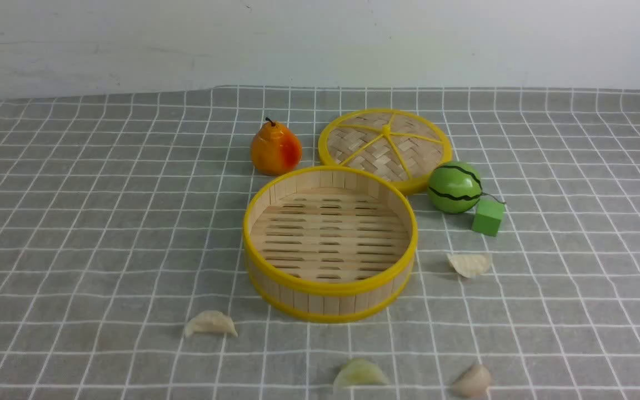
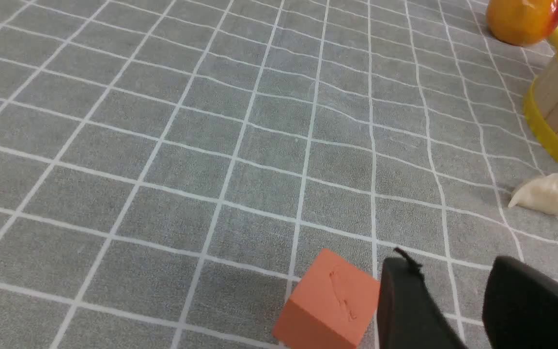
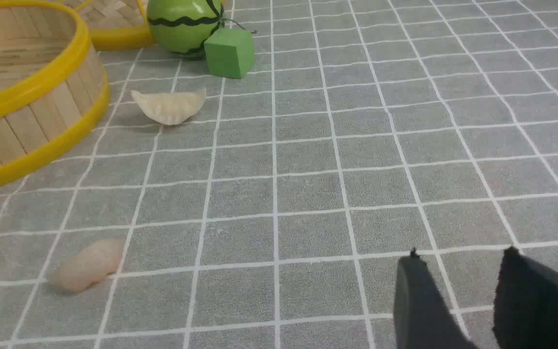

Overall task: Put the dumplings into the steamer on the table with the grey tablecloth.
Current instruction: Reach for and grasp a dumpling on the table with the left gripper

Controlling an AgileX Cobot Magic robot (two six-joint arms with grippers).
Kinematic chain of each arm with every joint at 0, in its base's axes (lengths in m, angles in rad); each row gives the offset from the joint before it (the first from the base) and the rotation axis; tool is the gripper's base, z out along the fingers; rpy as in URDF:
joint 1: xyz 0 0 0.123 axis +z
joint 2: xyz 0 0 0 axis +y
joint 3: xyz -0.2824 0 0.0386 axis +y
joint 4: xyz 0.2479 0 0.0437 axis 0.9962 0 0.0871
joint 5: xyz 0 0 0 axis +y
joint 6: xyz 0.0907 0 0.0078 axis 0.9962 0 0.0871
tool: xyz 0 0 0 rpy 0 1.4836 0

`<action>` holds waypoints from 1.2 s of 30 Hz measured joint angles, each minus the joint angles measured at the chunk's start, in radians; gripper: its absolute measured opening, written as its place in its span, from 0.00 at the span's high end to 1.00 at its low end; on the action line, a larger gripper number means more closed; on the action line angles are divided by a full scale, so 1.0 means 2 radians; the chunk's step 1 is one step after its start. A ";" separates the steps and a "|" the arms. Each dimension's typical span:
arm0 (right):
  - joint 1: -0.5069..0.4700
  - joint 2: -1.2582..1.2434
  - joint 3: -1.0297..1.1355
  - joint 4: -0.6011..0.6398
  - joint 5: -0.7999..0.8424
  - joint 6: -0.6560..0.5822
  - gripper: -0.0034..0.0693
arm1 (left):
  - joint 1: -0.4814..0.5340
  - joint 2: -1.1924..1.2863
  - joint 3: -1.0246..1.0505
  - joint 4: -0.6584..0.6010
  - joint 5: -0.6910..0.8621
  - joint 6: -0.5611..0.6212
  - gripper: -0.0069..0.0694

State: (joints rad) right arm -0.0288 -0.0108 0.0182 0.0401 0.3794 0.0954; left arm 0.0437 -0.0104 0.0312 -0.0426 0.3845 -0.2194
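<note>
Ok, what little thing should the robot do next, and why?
Probably ease the right claw over toward the pinkish dumpling, which looks like the closest one lying on the grey tablecloth. The steamer is empty, and that claw is open with nothing in it, so it seems ready to grab.

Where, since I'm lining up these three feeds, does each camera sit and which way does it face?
Front view: between the arms, facing forward over the grey tablecloth to the steamer and white wall; no arm shows.
Left wrist view: on the left wrist, skimming the cloth toward an orange cube; left gripper fingers show, apart.
Right wrist view: on the right wrist, facing a green cube; right gripper fingers show, apart.
Shared: both wrist views catch the steamer's wall.
</note>
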 joint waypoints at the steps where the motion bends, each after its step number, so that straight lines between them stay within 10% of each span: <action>1: 0.000 0.000 0.000 0.000 0.000 0.000 0.62 | 0.000 0.000 0.000 0.000 0.000 0.000 0.60; 36: 0.000 0.000 0.000 -0.028 0.000 0.000 0.62 | 0.000 0.000 0.000 0.000 0.000 0.000 0.60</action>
State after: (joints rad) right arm -0.0288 -0.0108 0.0182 -0.0153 0.3785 0.0954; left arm 0.0437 -0.0104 0.0312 -0.0426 0.3845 -0.2194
